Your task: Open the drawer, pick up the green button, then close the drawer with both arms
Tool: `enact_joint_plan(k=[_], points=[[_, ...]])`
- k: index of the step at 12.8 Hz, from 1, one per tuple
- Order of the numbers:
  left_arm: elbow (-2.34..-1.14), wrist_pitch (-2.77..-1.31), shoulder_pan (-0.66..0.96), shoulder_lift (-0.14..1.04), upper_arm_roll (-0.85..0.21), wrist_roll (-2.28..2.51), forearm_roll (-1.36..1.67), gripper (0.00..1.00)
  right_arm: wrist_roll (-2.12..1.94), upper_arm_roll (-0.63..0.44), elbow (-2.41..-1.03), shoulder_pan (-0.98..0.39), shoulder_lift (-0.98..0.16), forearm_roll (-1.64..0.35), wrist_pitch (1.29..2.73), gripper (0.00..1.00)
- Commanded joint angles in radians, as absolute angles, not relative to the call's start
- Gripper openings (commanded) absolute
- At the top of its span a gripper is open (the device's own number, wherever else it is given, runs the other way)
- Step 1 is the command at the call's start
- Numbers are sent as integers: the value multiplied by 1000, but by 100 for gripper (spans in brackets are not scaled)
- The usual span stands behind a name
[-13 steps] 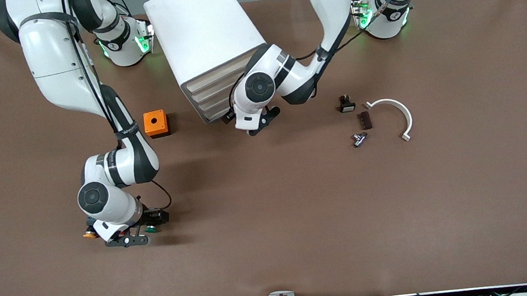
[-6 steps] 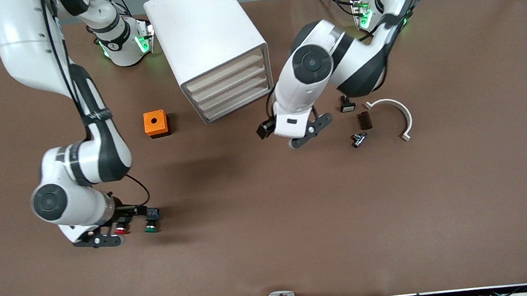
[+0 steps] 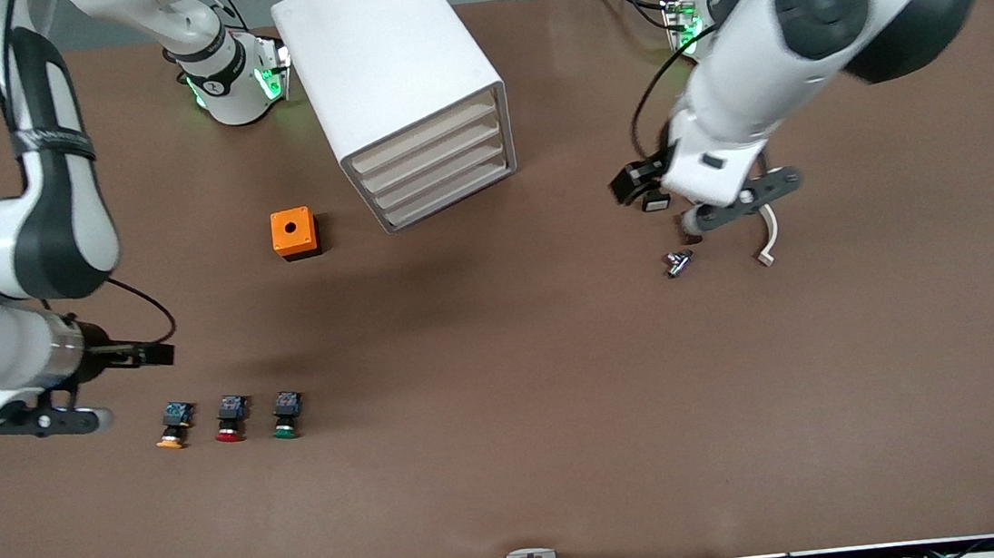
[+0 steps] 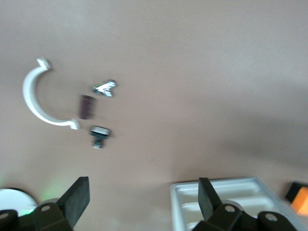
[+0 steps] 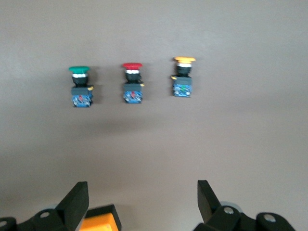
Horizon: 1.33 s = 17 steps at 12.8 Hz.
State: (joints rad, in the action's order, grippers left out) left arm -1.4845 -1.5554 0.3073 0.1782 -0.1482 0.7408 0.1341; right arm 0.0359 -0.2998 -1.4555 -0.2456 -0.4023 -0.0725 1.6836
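Observation:
The white cabinet [image 3: 390, 70] stands at the back, and its lowest drawer [image 3: 450, 199] is shut flush like the three above. The green button [image 3: 286, 414] lies on the table beside a red-capped [image 3: 229, 419] and a yellow-capped one [image 3: 171, 426]. It also shows in the right wrist view [image 5: 80, 86]. My right gripper [image 3: 50, 421] is open and empty, raised over the table toward the right arm's end from the buttons [image 5: 142, 202]. My left gripper [image 3: 738, 201] is open and empty, raised over the small parts [image 4: 142, 199].
An orange box [image 3: 295, 233] sits beside the cabinet toward the right arm's end. A white curved clamp [image 3: 767, 239], a small black switch [image 3: 656, 202] and a metal fitting [image 3: 677, 263] lie under the left gripper. The left wrist view also shows the cabinet [image 4: 226, 202].
The right gripper let go of the green button and rose away toward its end of the table. The left arm lifted off the cabinet front and swung out over the small parts.

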Motion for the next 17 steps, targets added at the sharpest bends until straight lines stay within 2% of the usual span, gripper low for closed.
enact_joint_plan(k=[1, 4, 8, 13, 17], points=[[-1512, -1465, 197, 97, -156, 542, 91, 99, 9, -321, -1482, -242, -313, -40, 1626, 100], [-1522, -1437, 79, 60, -155, 352, 55, 99, -3, -327, -1480, -242, -255, -25, 1586, 100], [-1540, -1437, -35, 20, -155, 137, 23, 100, -9, -325, -1407, -241, -264, 0, 1556, 100], [-1552, -1447, 34, -12, -2, 51, 21, 100, -6, -324, -1397, -233, -258, -21, 1537, 100], [-1549, -1463, 26, -18, -5, 44, -18, 100, 0, -319, -1404, -241, -195, -31, 1488, 100]])
